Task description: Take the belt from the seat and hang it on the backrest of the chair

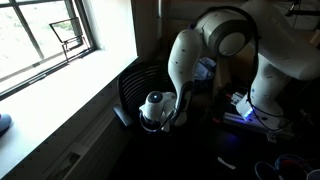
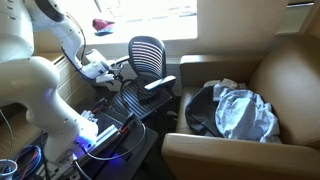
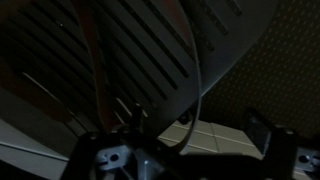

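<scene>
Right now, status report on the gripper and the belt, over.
Gripper down at chair, jaws apart, empty. Brownish strip on slats, likely the belt. No obstruction visible.

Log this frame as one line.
gripper: at chair seat edge, state unclear | belt: likely the brownish strip on the slats | task: pending

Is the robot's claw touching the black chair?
Cannot tell. In an exterior view the gripper overlaps the chair, but no gap or contact shows; the wrist view is too dark.
</scene>
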Available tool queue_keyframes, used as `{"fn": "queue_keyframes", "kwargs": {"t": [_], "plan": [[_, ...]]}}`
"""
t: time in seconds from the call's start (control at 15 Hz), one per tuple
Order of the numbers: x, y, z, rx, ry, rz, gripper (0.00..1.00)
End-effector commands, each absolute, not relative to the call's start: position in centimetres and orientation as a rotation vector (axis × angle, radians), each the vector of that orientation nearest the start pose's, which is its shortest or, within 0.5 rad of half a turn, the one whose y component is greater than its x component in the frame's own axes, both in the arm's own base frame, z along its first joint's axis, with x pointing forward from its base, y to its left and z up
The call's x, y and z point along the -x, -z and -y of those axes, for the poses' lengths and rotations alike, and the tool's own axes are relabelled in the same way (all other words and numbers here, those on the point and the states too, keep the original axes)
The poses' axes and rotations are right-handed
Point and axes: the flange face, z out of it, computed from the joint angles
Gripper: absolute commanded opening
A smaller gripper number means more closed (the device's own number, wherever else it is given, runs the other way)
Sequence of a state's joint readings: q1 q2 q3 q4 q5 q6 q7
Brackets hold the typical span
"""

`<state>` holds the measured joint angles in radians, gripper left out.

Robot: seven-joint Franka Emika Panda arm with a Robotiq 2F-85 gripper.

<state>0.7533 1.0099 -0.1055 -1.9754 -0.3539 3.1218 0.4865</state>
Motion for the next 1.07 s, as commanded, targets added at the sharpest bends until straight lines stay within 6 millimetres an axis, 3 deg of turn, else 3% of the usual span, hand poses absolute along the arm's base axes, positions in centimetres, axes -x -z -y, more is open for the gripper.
{"fn": "queue_keyframes", "kwargs": {"t": [0.0,0.27,0.6,0.87,0.93,1.0], "plan": [[-42.1,3.5,-35.9,2.995,0.259,0.96,1.0],[-41.8,5.1,-36.9,2.926,0.23,1.048,1.0],[-41.0,9.6,-40.3,2.722,0.237,1.277,1.0],[-42.0,11.1,-41.7,2.89,0.299,1.381,1.0],[-41.3,11.1,-40.3,2.821,0.246,1.335,1.0],[-41.6,11.2,-40.6,2.853,0.275,1.358,1.0]]}}
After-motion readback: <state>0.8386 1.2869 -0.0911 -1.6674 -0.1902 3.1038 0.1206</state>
